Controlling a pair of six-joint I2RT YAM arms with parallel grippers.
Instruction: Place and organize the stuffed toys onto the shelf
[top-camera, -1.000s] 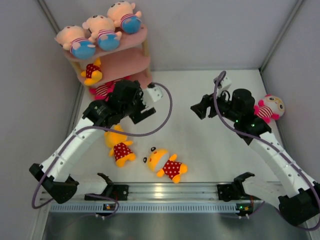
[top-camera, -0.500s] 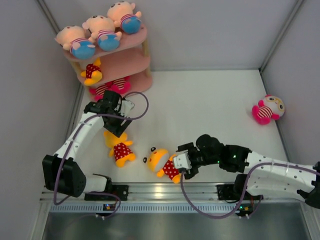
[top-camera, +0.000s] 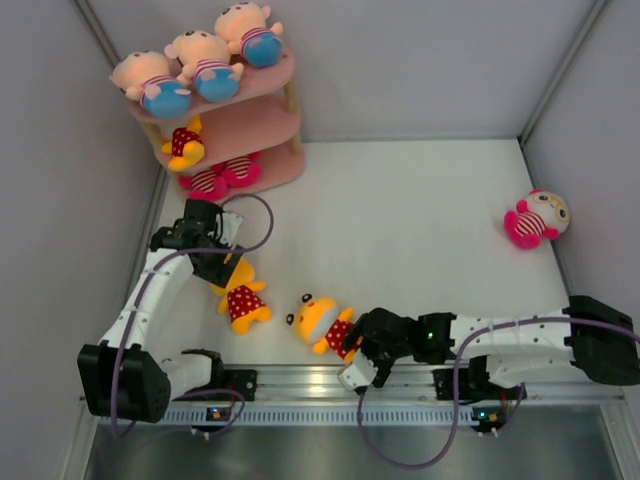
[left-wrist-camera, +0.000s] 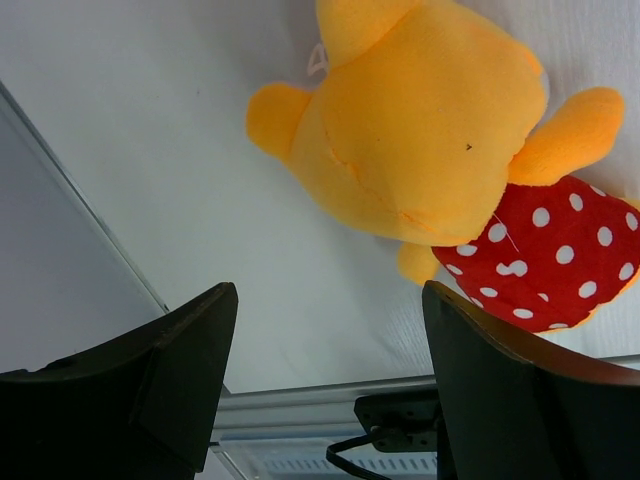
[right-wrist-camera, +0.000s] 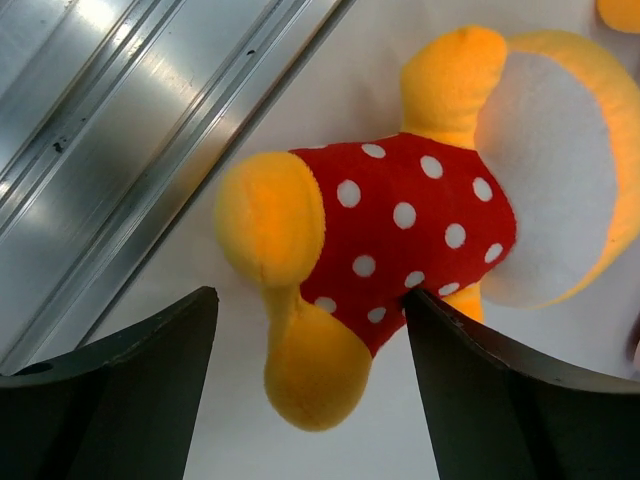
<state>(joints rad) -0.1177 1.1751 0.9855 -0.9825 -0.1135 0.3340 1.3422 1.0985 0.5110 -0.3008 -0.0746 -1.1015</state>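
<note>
Two yellow bears in red polka-dot outfits lie on the table, one at the left (top-camera: 240, 295) and one nearer the middle (top-camera: 322, 322). My left gripper (top-camera: 218, 268) is open just left of the left bear's head (left-wrist-camera: 420, 140), with nothing between its fingers (left-wrist-camera: 328, 300). My right gripper (top-camera: 358, 345) is open and low at the other bear's legs; one yellow leg (right-wrist-camera: 315, 370) lies between the fingers, untouched. The pink shelf (top-camera: 262, 125) holds three boy dolls (top-camera: 205, 65) on top, a bear (top-camera: 184, 143) in the middle and pink dolls (top-camera: 220, 178) at the bottom.
A pink doll in red-white stripes (top-camera: 535, 220) sits against the right wall. The aluminium rail (top-camera: 330, 380) with the arm bases runs along the near edge, close to the right gripper. Grey walls enclose the table on three sides.
The left arm drew back from the shelf and came down left of the left bear's head. The right arm swung from the right side to the near edge, low at the second bear's legs.
</note>
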